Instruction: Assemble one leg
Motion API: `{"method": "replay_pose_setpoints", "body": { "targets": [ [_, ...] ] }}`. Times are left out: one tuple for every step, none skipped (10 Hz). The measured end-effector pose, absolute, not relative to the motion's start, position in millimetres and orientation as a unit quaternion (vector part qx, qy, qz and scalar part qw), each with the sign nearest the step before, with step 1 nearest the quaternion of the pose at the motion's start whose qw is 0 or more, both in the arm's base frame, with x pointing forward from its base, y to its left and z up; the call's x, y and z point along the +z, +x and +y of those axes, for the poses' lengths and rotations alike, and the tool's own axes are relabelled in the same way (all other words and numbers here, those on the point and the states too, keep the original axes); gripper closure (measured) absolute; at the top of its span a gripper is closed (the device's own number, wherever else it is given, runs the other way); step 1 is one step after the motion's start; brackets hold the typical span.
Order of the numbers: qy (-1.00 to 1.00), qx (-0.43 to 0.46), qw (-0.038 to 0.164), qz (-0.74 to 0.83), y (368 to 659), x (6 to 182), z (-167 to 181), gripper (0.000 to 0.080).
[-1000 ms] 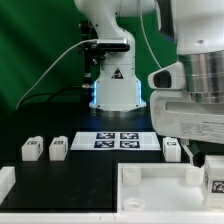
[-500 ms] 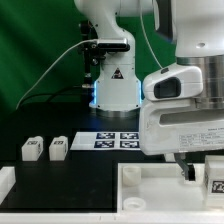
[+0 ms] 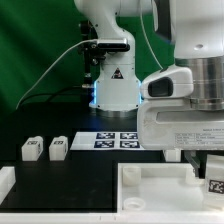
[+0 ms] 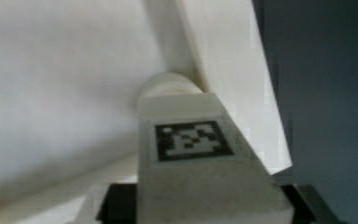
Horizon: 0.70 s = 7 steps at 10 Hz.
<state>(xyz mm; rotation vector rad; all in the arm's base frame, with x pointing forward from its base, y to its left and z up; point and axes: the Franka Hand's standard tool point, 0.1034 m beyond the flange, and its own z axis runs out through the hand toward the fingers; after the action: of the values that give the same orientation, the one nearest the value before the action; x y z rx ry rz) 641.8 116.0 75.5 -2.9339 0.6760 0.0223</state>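
Leg (image 4: 194, 135) between gripper (image 4: 201, 203) jaws; seemingly clamped.

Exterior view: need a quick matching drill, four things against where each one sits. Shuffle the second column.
Things:
1. pair of legs
2. marker board
3. panel
4. single leg

Places:
A. along the bottom edge, nearest the camera
B. exterior view's left, on the black table
C. low at the exterior view's right edge, under the gripper
D. middle, in front of the robot base

Pairs: 1-B, 2-D, 3-A, 4-C
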Motion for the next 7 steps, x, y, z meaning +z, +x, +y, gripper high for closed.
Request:
{"method": "replay_pose_setpoints", "body": {
  "targets": [
    [-0.954,0.001,0.066,0.292,640.5,75.0,115.3,0.0499],
    [-0.92,-0.005,0.065,0.387,636.4,74.8,116.8,0.0499],
    [-0.884,-0.016,0.067,0.462,633.1,74.5,118.4,0.0499],
    [-0.851,-0.023,0.072,0.519,631.7,74.4,118.6,0.0499],
    [-0.81,-0.022,0.081,0.581,631.0,74.2,118.5,0.0499],
    [-0.767,-0.015,0.093,0.635,630.9,73.8,116.8,0.0499],
    [-0.74,-0.01,0.1,0.665,631.1,73.7,115.1,0.0499]
  ]
}}
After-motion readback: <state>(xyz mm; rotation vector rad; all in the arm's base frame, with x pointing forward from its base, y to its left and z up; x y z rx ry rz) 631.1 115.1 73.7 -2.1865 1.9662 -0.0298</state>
